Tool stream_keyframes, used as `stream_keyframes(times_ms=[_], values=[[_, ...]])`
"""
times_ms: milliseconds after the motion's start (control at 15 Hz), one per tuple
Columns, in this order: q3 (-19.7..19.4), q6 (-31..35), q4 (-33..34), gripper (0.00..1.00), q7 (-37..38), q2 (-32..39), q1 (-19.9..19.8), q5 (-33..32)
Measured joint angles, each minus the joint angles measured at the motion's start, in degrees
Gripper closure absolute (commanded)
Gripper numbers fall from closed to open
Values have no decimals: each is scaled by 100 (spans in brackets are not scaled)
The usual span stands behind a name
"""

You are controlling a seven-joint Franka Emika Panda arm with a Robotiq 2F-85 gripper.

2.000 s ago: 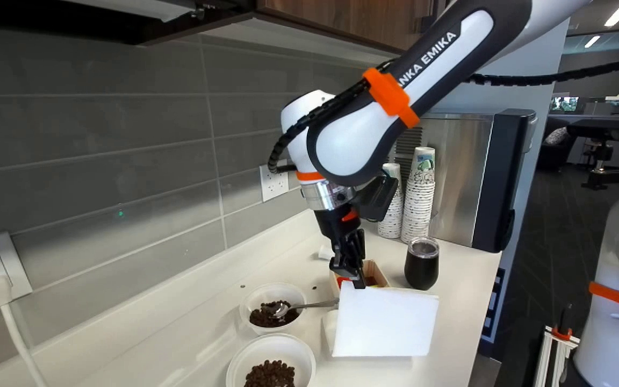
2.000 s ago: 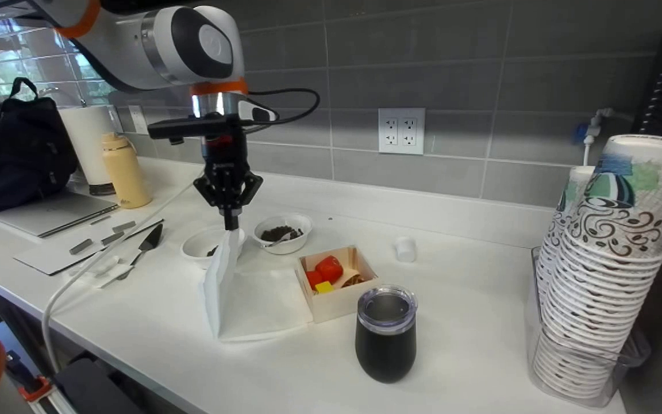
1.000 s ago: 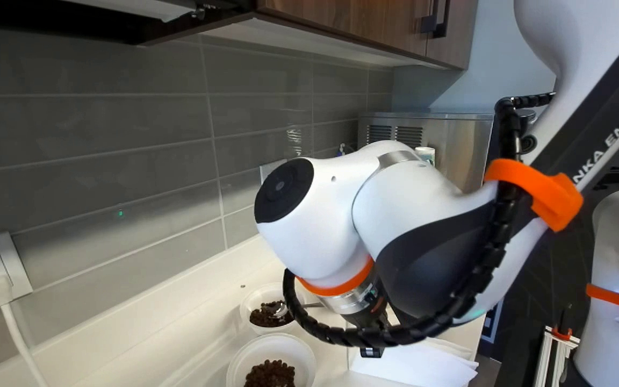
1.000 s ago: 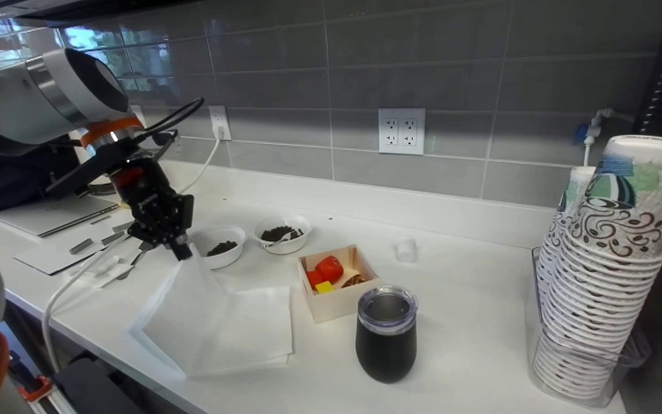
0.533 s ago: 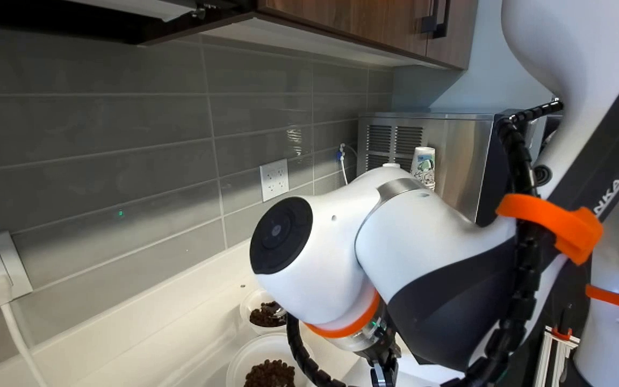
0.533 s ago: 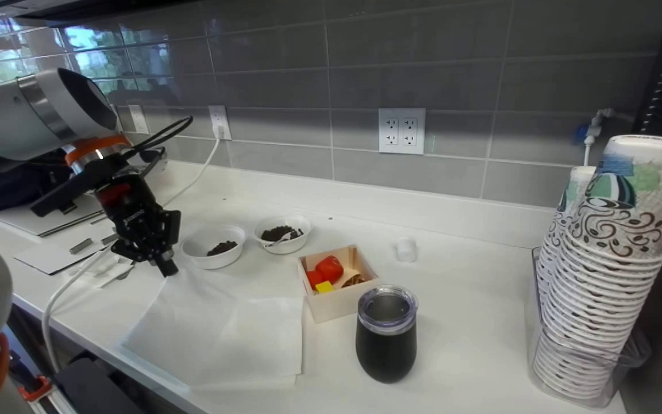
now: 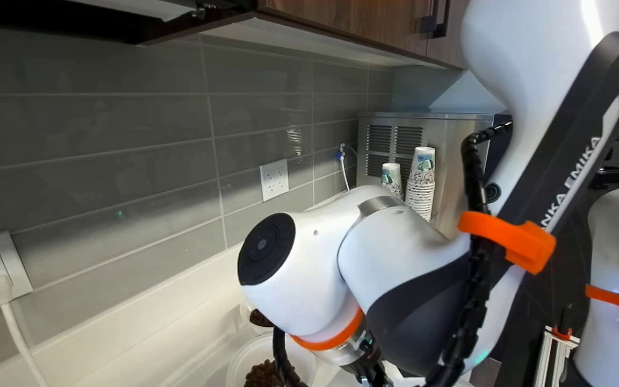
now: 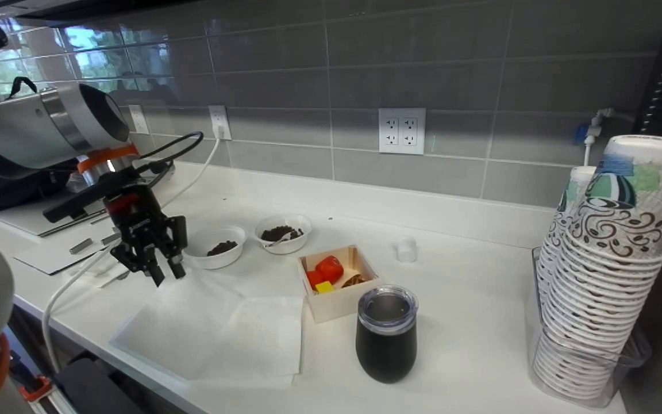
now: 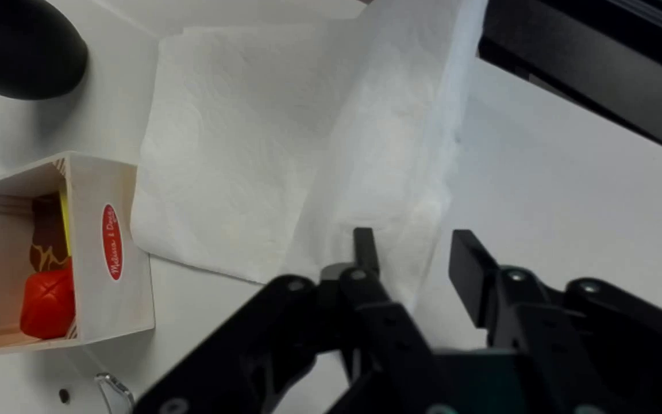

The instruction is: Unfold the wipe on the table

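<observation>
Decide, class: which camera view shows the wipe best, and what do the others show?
An exterior view shows the wipe best: nearly its whole outline is visible. The wrist view is closer, but the gripper covers part and the frame's top cuts it off. Where the arm blocks an exterior view, at most slivers show.

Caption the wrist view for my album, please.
Jaws open at the edge of a white wipe; beside it, a wooden box.

Table (image 8: 469,322) in all 3 views, wrist view closest
</observation>
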Motion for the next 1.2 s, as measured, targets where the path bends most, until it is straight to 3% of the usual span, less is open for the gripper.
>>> stream_keyframes(times_ms=[267,733,1200], values=[[-283,84,276,1,-283,2,-30,185],[-755,104,720,0,-1477,-9,-192,1562],[-1042,104,736,0,-1896,-86,-386,2141]])
